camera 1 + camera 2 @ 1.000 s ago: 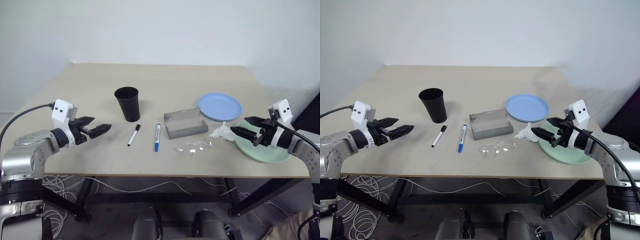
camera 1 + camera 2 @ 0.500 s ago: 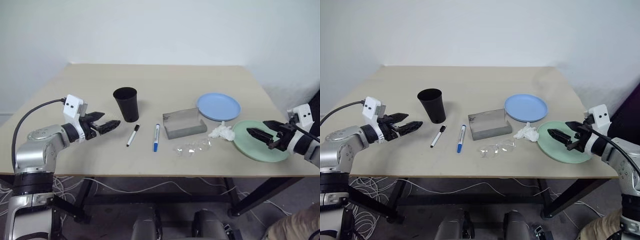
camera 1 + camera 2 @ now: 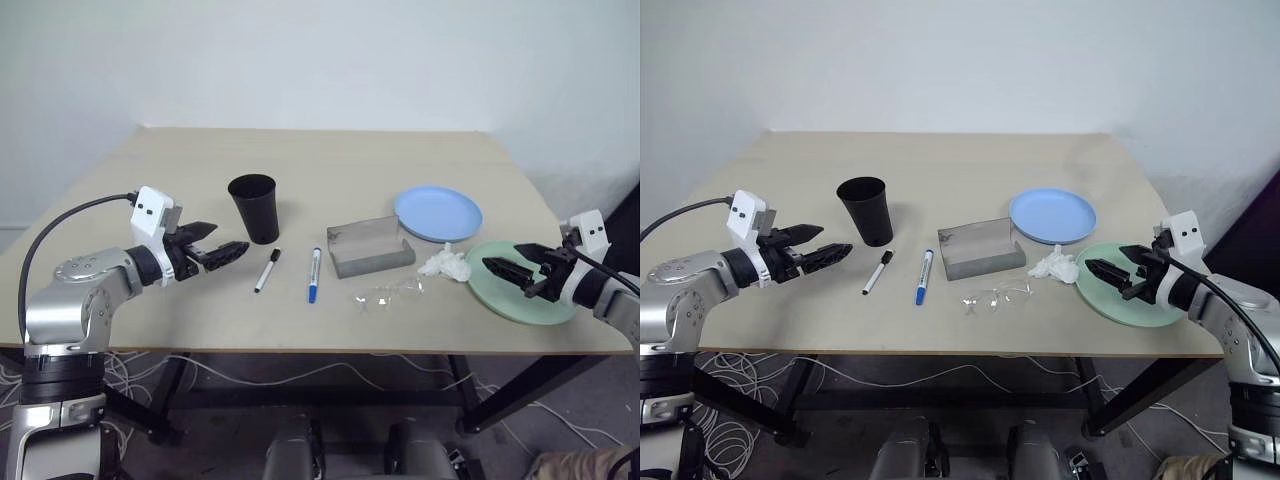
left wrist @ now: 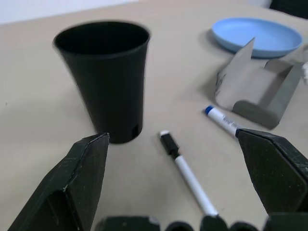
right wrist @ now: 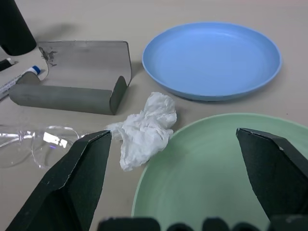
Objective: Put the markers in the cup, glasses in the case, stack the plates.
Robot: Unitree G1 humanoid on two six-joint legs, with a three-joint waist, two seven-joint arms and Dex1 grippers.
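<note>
A black cup stands upright left of centre on the table. Just right of it lie the black-capped marker and the blue-capped marker. The grey case lies open beside them, with the clear glasses in front of it. The light blue plate and the mint green plate sit apart at the right. My left gripper is open and empty, left of the cup and pointing at the markers. My right gripper hovers open over the green plate's near-left part.
A crumpled white tissue lies between the case and the green plate, touching the plate's rim. The tan table has bare room behind the cup and along its far side. The green plate sits near the table's right front edge.
My left gripper has moved right, closer to the cup and markers. My right gripper has drawn back from the tissue, out over the green plate. Both stayed open.
</note>
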